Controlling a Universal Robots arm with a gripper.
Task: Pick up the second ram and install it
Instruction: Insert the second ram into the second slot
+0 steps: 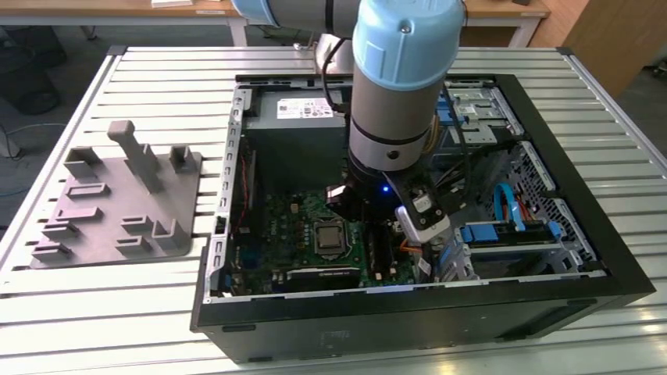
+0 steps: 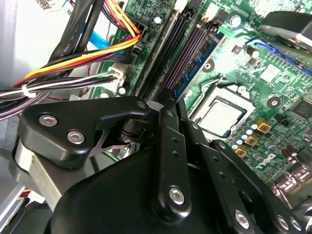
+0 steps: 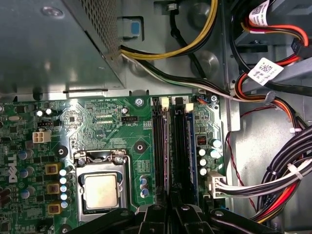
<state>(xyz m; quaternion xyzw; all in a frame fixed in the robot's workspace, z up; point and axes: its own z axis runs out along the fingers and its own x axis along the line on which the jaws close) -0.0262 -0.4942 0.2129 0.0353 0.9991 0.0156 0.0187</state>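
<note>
My gripper (image 1: 404,238) is down inside the open computer case (image 1: 417,316), over the motherboard. Its black fingers (image 2: 165,112) are almost shut, their tips right above the row of long black memory slots (image 3: 175,146), near one end of the slots. A thin blue-edged strip (image 2: 197,66) runs along the outer slot beside the fingertips; it may be the second ram standing edge-on, but I cannot tell. Something thin is most likely between the fingers. In the first wrist view the gripper (image 3: 170,207) sits over the slots' end.
The processor socket (image 3: 101,191) lies beside the slots. Bundles of coloured cables (image 3: 287,180) crowd the slots' other side. A power supply (image 1: 297,117) fills the case's far end. A grey holder tray (image 1: 115,203) stands on the slatted table at the exterior view's left.
</note>
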